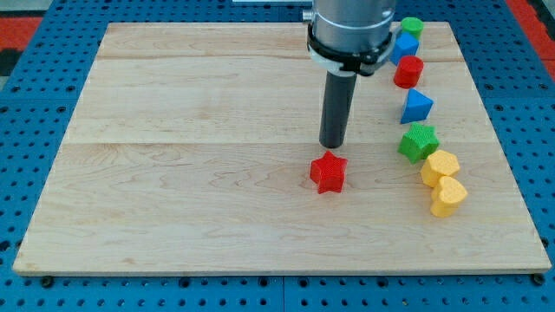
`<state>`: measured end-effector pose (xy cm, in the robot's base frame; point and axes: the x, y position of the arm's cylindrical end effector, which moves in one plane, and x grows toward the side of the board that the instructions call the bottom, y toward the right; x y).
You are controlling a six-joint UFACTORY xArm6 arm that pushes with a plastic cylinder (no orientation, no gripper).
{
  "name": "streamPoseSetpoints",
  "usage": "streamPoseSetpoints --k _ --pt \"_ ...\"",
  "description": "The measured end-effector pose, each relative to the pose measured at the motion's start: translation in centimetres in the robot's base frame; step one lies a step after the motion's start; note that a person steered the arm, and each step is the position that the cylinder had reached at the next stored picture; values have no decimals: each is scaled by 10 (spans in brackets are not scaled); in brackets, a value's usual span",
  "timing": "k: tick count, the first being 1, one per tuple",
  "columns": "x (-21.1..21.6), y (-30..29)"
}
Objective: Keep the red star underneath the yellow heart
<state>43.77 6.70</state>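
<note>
The red star (pixel 328 172) lies on the wooden board (pixel 173 191), a little right of the middle. The yellow heart (pixel 448 197) lies near the board's right edge, to the right of the star and slightly lower. My tip (pixel 332 144) stands just above the red star in the view, a small gap between them. The dark rod rises from the tip toward the view's top.
Down the right side run a green block (pixel 411 26), a blue cube (pixel 401 47), a red cylinder (pixel 408 71), a blue triangle (pixel 417 106), a green star (pixel 419 141) and a yellow hexagon (pixel 440 165) touching the heart.
</note>
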Motion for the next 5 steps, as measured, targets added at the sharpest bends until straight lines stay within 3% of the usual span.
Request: streamPoseSetpoints --k 3,5 --pt "48 -39" --pt "87 40"
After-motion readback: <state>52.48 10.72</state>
